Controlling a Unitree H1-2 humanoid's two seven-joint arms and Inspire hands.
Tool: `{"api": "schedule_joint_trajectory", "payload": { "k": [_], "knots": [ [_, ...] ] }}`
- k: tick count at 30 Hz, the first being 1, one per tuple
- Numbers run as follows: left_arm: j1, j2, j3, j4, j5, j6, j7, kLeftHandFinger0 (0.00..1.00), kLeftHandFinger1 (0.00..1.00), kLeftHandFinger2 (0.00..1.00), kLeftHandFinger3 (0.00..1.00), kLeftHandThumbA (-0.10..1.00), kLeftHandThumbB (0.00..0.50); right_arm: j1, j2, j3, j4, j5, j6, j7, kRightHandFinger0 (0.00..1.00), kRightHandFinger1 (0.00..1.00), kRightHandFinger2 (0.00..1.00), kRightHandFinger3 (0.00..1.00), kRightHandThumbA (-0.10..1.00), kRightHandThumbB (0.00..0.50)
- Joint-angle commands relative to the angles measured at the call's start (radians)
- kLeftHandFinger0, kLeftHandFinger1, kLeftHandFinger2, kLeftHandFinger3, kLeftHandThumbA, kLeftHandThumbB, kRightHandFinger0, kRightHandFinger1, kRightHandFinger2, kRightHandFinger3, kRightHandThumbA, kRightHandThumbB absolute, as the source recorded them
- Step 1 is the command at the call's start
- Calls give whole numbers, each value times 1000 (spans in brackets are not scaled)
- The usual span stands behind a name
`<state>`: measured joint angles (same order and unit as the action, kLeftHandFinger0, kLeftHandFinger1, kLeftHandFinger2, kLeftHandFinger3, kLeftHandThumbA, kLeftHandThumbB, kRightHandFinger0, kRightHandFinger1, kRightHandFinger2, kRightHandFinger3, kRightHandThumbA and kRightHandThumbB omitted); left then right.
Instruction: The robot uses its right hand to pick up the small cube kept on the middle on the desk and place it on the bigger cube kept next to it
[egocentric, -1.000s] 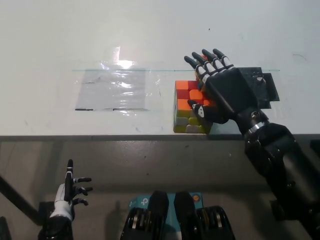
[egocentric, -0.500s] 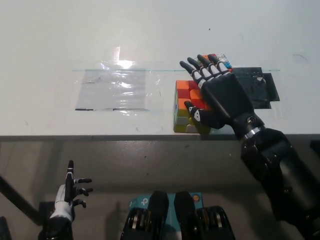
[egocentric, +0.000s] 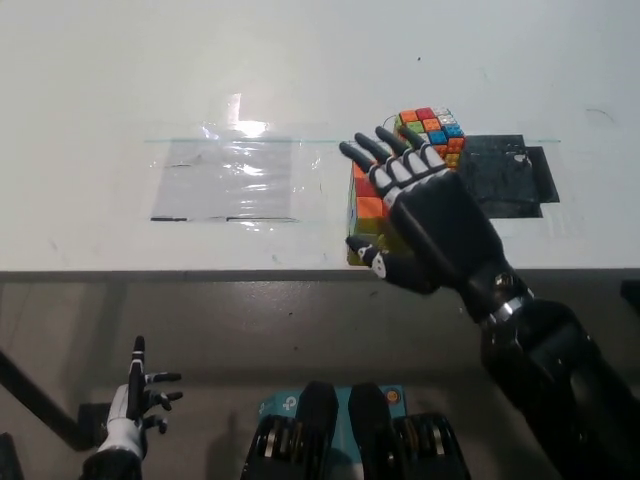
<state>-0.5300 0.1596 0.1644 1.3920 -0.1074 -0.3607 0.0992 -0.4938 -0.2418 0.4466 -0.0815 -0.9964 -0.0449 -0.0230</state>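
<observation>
A small multicoloured cube (egocentric: 431, 129) sits on the white desk (egocentric: 300, 70), just beyond the fingertips of my black right hand (egocentric: 425, 215). That hand is open, fingers spread flat, and holds nothing. It lies over the bigger cube (egocentric: 364, 199), whose orange, red and yellow faces show only at its left side near the desk's front edge. The small cube stands at the bigger cube's far right corner; whether they touch I cannot tell. My white left hand (egocentric: 135, 400) rests open at the lower left, below the desk.
A clear plastic sheet (egocentric: 225, 180) is taped flat to the desk left of the cubes. A black patch (egocentric: 505, 175) lies on the desk right of them. The desk's front edge (egocentric: 200, 271) runs across the picture.
My right hand has drawn back toward the front edge and to the left, uncovering the small cube. The cubes have not moved. The left hand has sunk slightly.
</observation>
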Motion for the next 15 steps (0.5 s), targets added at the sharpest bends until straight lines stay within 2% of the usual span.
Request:
{"api": "schedule_joint_trajectory", "payload": {
  "k": [1,5,6,10,11,12,14,15],
  "knots": [
    [-7,13,-3,-13,2,-17,24,38,558,98,0,1000,500,21,13,14,-147,1,-15,66,1000,1000,1000,1000,598,345],
    [-2,17,-3,-11,1,-15,23,53,588,144,0,1000,500,83,17,13,-245,6,-1,110,1000,1000,1000,1000,558,339],
    [0,18,-1,-12,-2,-18,16,99,633,176,1,1000,500,117,12,9,-282,2,2,117,1000,1000,1000,1000,563,331],
    [-6,26,-7,-11,4,-11,18,122,643,158,0,1000,500,273,-5,-23,-369,-2,-6,84,1000,1000,1000,1000,570,309],
    [-3,25,0,-13,-4,-15,10,120,624,143,0,1000,500,319,-7,-37,-379,9,-12,66,1000,1000,1000,1000,509,325],
    [-3,25,0,-13,-4,-15,10,118,623,142,0,1000,500,321,-4,-41,-380,8,-15,69,1000,1000,1000,1000,503,325],
    [-4,27,-6,-11,3,-16,14,118,616,149,27,1000,500,433,-26,-78,-402,-8,-3,54,1000,1000,1000,1000,539,297],
    [0,29,-19,-11,17,-26,21,112,635,173,39,1000,500,503,-42,-108,-389,9,-11,16,1000,1000,1000,1000,513,268]
  ]
}}
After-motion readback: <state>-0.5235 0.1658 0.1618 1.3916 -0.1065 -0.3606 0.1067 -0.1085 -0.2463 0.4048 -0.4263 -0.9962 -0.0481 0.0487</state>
